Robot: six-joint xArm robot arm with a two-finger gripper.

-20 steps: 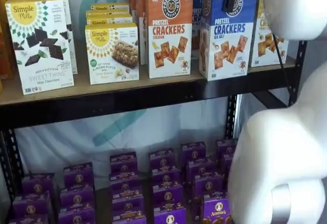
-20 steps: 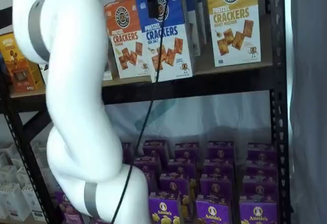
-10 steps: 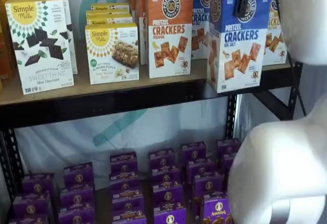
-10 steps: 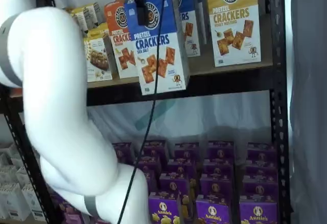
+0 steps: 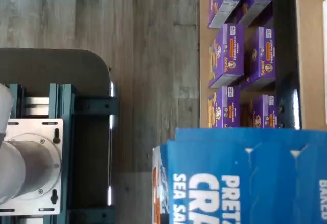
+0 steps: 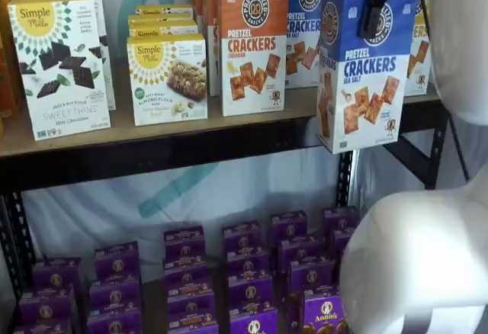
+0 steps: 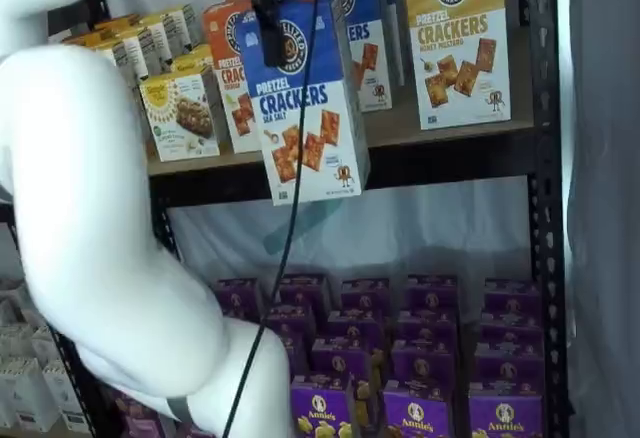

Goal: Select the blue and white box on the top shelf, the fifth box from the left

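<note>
The tall blue and white cardboard box (image 6: 364,67) hung clear of the long light-brown wooden top shelf (image 6: 152,124), in front of its black beam, clamped at its top by the black-fingered gripper (image 6: 375,10). Selection looked essentially done; only carrying it away remained.

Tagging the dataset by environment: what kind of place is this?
Probably a mock grocery aisle in a lab: black metal shelving stocked with facings of cracker boxes and purple Annie's boxes, a plain sheet hung behind, and a robot arm holding the blue and white box.
</note>
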